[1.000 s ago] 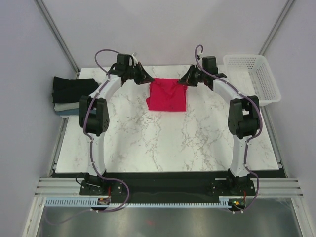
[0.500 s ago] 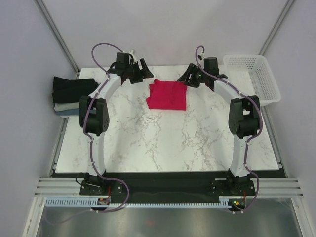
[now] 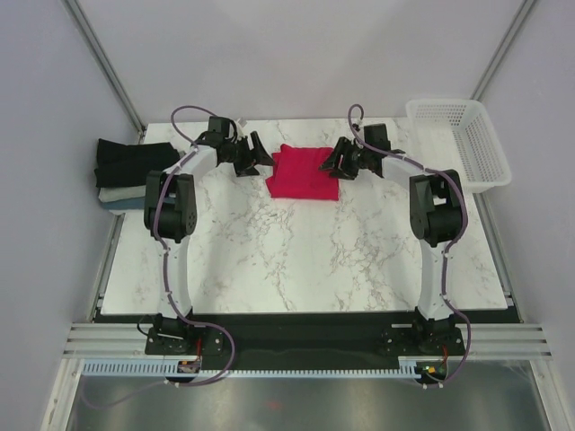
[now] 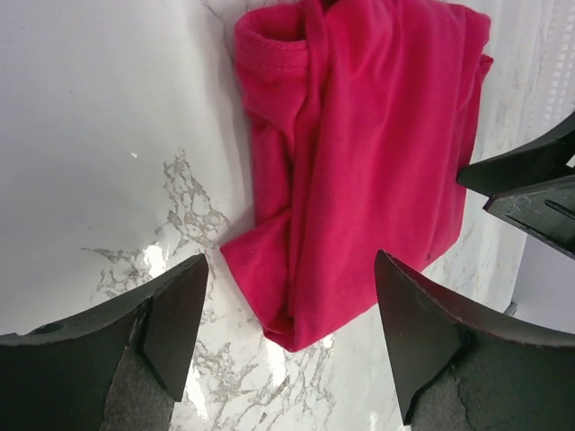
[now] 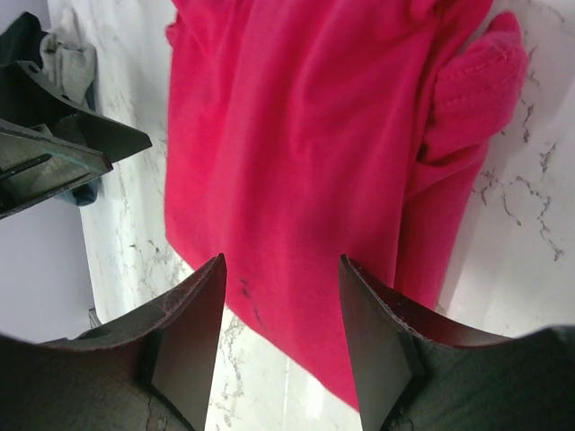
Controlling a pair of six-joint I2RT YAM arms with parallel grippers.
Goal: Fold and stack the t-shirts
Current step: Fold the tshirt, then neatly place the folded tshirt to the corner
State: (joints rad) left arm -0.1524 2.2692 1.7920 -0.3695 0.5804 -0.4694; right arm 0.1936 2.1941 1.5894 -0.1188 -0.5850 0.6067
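Observation:
A crimson-red t-shirt (image 3: pixel 304 172) lies folded into a rectangle on the marble table (image 3: pixel 296 251), at the back middle. My left gripper (image 3: pixel 253 157) hangs just left of it, open, and holds nothing; the left wrist view has the shirt's folded edge (image 4: pixel 359 171) between and beyond the fingers. My right gripper (image 3: pixel 339 160) is at the shirt's right edge, open too, with the red cloth (image 5: pixel 296 153) lying under its spread fingers. A stack of folded t-shirts (image 3: pixel 126 172), black on top of pale and blue ones, sits at the table's left edge.
A white mesh basket (image 3: pixel 460 139) stands at the back right corner. Grey walls close the cell on both sides and behind. The arms' bases are bolted to the black rail (image 3: pixel 296 337) at the near edge.
Both grippers were shut on the red shirt's upper corners a second ago; they have opened and let go. The shirt has settled flat, and both grippers have dropped down beside it.

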